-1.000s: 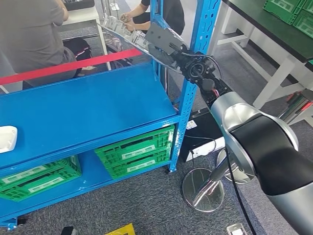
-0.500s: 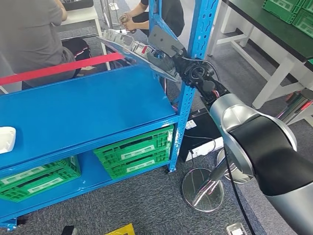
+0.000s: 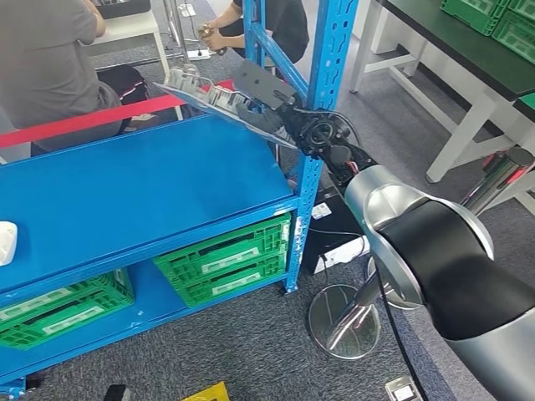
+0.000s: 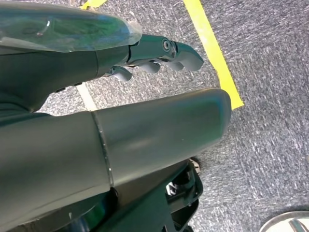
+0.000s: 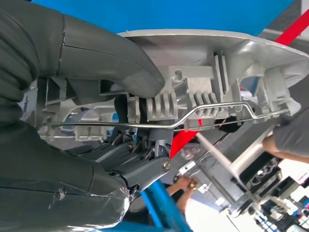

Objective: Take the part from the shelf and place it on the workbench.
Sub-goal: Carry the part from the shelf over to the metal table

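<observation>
My right hand (image 3: 272,107) grips a flat grey plastic part (image 3: 201,92) and holds it in the air over the back right corner of the blue shelf (image 3: 139,192). In the right wrist view the thumb (image 5: 109,53) presses on the ribbed part (image 5: 218,72), which carries a thin wire clip. The green-topped workbench (image 3: 466,52) stands at the far right. My left hand (image 4: 160,50) hangs over the carpet with its fingers stretched out, holding nothing.
A white object (image 3: 5,242) lies at the shelf's left edge. Green crates (image 3: 221,255) sit on the lower board, and more crates (image 3: 498,15) on the workbench. People (image 3: 44,67) sit behind the shelf. A round metal base (image 3: 343,322) stands on the floor.
The whole picture has shifted slightly left. My right hand still holds the part, which now sits lower, closer to the shelf's top board.
</observation>
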{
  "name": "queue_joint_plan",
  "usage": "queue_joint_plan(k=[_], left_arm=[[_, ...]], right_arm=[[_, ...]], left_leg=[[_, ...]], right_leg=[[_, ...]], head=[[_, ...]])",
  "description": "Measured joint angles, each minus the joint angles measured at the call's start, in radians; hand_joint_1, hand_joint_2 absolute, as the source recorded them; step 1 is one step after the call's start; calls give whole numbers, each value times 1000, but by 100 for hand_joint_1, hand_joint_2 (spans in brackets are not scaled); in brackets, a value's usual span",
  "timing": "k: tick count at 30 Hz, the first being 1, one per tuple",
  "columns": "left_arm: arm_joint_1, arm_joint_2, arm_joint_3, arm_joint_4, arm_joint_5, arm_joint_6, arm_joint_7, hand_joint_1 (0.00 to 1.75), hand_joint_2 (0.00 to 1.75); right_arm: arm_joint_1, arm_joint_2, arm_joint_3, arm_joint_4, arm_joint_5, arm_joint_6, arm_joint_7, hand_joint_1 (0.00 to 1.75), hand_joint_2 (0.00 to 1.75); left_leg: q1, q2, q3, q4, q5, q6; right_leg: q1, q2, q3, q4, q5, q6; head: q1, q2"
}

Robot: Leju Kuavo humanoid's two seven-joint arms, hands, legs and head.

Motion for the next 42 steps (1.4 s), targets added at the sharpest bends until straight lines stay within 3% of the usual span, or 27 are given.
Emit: queue_joint_plan(k=[17,27,31,42], left_arm=[[-20,-7,-17,0,-13,-3,-47,0,0],[-22,-13,-24,0,-13,2,-56,0,0],[-22,-14,-24,0,-13,7,-67,0,175],[-22,-15,-25,0,-14,13,-75,0,175]], right_arm=[[-64,92,13,9,3,2,-41,175,175],[-83,114,22,9,-1,0,-52,175,175],[-83,116,24,9,-4,-8,-62,175,175],[-85,116,24,9,-9,-14,-69,175,175]], left_leg=[[0,5,4,-5,0,0],[0,5,4,-5,0,0],[0,5,4,-5,0,0],[0,5,4,-5,0,0]], right_leg=[[1,4,-1,0,0,-1],[1,5,-1,0,0,-1],[1,5,-1,0,0,-1],[1,5,-1,0,0,-1]], head=[[0,0],[0,0],[0,0],[0,0]])
